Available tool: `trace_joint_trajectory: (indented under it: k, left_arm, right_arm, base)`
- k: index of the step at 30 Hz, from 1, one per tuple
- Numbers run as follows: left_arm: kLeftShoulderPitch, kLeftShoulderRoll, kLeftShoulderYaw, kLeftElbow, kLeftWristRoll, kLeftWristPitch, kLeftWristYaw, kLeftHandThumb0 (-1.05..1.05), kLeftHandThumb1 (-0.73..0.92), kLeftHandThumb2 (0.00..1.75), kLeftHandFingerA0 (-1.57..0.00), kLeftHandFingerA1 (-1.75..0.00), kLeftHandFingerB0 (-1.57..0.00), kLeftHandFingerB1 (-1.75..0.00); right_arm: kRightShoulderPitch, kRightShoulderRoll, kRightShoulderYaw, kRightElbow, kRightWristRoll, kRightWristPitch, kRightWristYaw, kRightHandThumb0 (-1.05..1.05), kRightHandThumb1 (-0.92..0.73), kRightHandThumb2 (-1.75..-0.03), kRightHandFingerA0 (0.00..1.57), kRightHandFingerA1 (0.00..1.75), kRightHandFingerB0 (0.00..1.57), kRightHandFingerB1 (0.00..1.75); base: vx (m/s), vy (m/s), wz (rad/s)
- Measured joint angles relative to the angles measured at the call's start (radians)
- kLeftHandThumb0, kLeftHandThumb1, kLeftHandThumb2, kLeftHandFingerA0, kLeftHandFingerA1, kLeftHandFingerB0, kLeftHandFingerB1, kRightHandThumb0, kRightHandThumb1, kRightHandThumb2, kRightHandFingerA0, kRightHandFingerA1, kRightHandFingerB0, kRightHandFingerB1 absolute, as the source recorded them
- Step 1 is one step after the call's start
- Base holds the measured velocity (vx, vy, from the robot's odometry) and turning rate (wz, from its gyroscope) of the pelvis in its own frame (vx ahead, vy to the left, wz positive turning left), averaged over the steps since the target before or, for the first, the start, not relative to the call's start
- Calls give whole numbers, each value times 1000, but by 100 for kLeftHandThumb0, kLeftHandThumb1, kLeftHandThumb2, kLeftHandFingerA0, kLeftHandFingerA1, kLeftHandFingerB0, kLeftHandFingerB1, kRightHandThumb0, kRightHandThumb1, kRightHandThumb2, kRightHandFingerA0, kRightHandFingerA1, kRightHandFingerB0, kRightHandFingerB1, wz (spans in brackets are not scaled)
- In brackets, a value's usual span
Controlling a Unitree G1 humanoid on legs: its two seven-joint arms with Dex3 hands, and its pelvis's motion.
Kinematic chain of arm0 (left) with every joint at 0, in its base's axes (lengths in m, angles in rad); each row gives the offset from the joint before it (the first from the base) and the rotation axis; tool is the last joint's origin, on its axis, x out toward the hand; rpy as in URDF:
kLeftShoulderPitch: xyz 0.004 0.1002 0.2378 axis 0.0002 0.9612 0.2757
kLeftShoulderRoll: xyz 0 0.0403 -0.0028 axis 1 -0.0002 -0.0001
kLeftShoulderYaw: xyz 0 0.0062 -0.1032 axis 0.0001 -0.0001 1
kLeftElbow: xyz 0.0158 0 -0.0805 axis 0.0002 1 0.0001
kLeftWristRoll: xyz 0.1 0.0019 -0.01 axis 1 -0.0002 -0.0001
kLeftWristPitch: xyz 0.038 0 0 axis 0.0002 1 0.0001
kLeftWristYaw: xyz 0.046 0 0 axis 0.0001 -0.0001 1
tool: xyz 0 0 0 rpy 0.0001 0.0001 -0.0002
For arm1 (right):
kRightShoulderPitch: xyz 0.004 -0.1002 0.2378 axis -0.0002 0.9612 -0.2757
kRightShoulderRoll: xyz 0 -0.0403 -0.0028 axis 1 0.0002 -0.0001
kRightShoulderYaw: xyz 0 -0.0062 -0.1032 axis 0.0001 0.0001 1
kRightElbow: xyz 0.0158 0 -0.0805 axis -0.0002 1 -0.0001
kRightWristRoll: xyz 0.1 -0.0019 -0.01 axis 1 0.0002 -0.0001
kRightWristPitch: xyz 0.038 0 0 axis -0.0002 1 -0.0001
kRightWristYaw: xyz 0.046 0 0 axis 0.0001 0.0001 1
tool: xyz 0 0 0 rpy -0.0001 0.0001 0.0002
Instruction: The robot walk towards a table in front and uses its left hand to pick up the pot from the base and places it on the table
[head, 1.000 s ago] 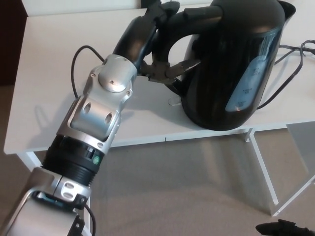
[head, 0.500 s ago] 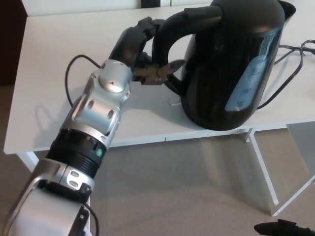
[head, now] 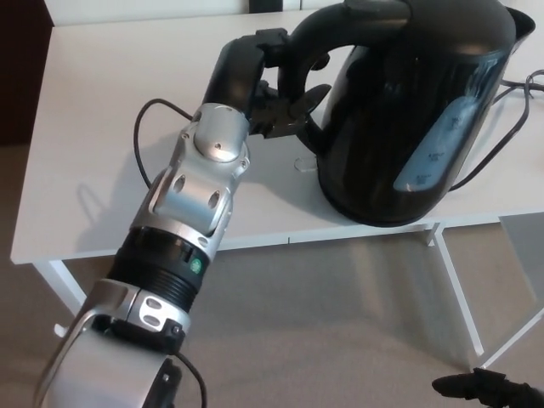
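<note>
The pot (head: 408, 110) is a black electric kettle with a blue water window, upright near the front edge of the white table (head: 102, 127). Its curved handle (head: 310, 38) faces left. My left hand (head: 268, 85) reaches in from the lower left and is shut on that handle, thumb over the top and fingers hooked through the loop. No base shows under the pot; its body hides whatever is beneath. A dark part of my right hand (head: 489, 393) shows at the bottom right corner, too little to read.
A black cable (head: 501, 136) runs from behind the pot off to the right across the table. White table legs (head: 455, 289) stand on the beige carpet below. A thin wire (head: 140, 136) loops beside my left forearm.
My left hand has closed further around the handle, its wrist shifting slightly down. The pot looks slightly larger and further right; the whole view has also shifted a little.
</note>
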Motion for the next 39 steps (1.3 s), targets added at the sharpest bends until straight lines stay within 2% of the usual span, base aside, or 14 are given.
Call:
trace_joint_trajectory:
  k: [1, 3, 11, 12, 13, 15, 16, 17, 23, 25, 30, 35, 36, 39]
  left_arm:
    - [0, -2, 2, -1, 0, 0, 3, -20, 85, 64, -115, -110, -79, -93]
    - [0, -13, 18, -4, -2, 0, 8, -18, 83, 66, -106, -137, -78, -103]
    - [-3, -99, 214, -39, -81, 12, 24, -17, 82, 65, -107, -123, -72, -106]
    - [-4, -99, 226, -42, -89, 14, 25, -18, 80, 64, -105, -123, -74, -101]
    - [-4, -100, 246, -45, -101, 18, 25, -18, 80, 64, -105, -123, -74, -101]
    - [-5, -101, 290, -55, -133, 25, 25, -17, 79, 63, -104, -126, -74, -96]
    - [-5, -101, 299, -57, -140, 27, 25, -16, 77, 67, -102, -132, -71, -111]
    - [-7, -101, 322, -61, -158, 33, 26, -16, 74, 73, -103, -134, -75, -115]
    - [-27, -101, 419, -83, -232, 64, 32, -12, 69, 79, -103, -137, -73, -117]
    - [-38, -101, 445, -95, -254, 76, 37, -12, 73, 69, -87, -157, -66, -123]
    - [-63, -102, 503, -134, -313, 106, 49, -18, 79, 70, -91, -150, -73, -110]
    - [-103, -101, 560, -172, -377, 135, 59, -15, 70, 76, -98, -145, -83, -115]
    - [-118, -100, 573, -175, -392, 140, 60, -10, 70, 78, -88, -153, -67, -121]
    - [-147, -89, 600, -178, -422, 152, 60, -8, 71, 76, -89, -153, -69, -118]
  right_arm:
    - [0, 0, 0, -2, 0, 4, 0, -48, -38, -79, 80, 63, 54, 55]
    - [0, 0, 1, -4, -1, 11, 0, -49, -40, -80, 79, 63, 53, 55]
    - [-7, 0, 4, -4, -1, 19, 1, -45, -40, -80, 84, 66, 56, 57]
    - [-7, 0, 4, -3, -1, 19, 1, -51, -46, -58, 86, 48, 65, 46]
    - [-7, 0, 5, -3, -1, 19, 1, -51, -46, -58, 86, 48, 65, 46]
    - [-7, 0, 6, -3, -1, 20, 1, -44, -40, -79, 84, 65, 55, 57]
    - [-7, 0, 7, -3, -1, 20, 1, -48, -46, -57, 86, 48, 66, 47]
    - [-7, 0, 7, -4, -1, 20, 1, -48, -42, -80, 85, 65, 56, 56]
    - [-11, 0, 10, 2, -1, 20, 1, -46, -41, -81, 84, 66, 55, 57]
    - [-11, 0, 12, 2, -1, 20, 1, -45, -41, -81, 83, 65, 54, 57]
    - [-11, 0, 16, 2, -1, 20, 1, -50, -43, -80, 89, 65, 57, 56]
    - [-11, 0, 17, 4, -2, 20, 0, -50, -43, -80, 89, 65, 57, 56]
    - [-10, 0, 18, 4, -2, 20, 0, -48, -42, -80, 88, 65, 55, 56]
    - [-8, -1, 18, 2, -3, 21, -2, -49, -41, -80, 88, 65, 56, 56]
  base:
    - [0, 0, 0]
    - [0, 0, 0]
    - [0, 0, 0]
    - [0, 0, 0]
    - [0, 0, 0]
    - [0, 0, 0]
    - [0, 0, 0]
    - [0, 0, 0]
    - [0, 0, 0]
    - [0, 0, 0]
    - [0, 0, 0]
    - [0, 0, 0]
    - [0, 0, 0]
    - [0, 0, 0]
